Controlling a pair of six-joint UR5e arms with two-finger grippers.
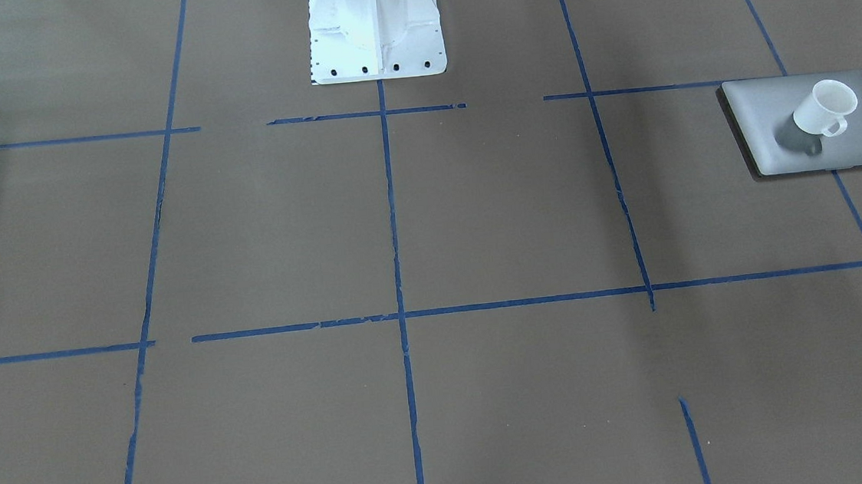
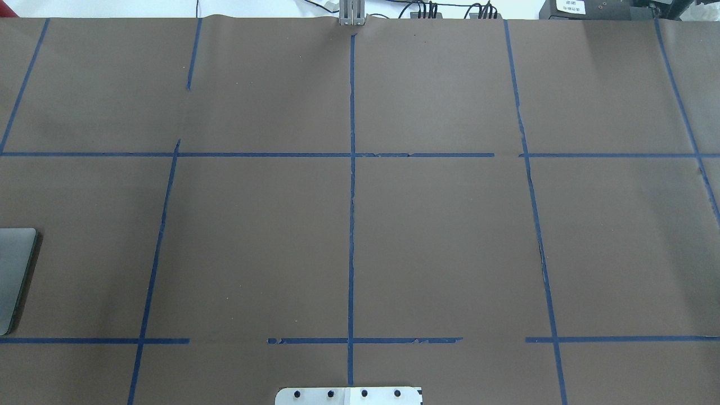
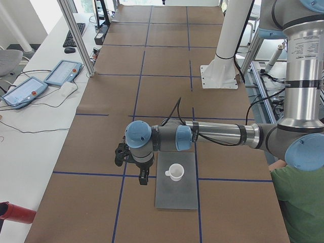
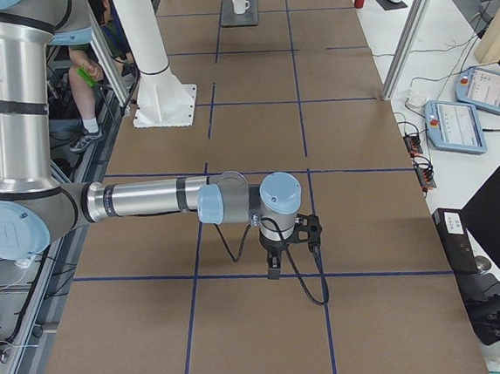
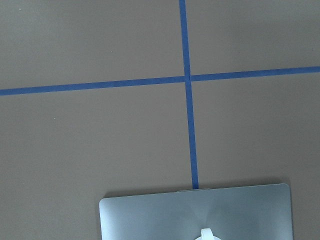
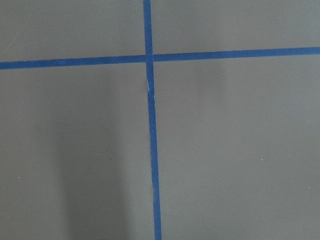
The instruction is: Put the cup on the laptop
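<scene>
Hovering over the bench [image 3: 86,152], just beside the laptop [image 3: 177,200]: left fingers [image 3: 144,176], clenched or released impossible to tell. Upright on that laptop, held by nothing: the cup [image 3: 175,172]. Looks done, with apparently nothing left but pulling away. Well apart, over the bench: right fingers [image 4: 275,268], likewise cannot tell.

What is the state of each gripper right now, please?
Left gripper: cannot be told; it shows only in a side view.
Right gripper: cannot be told, for the same reason.
</scene>
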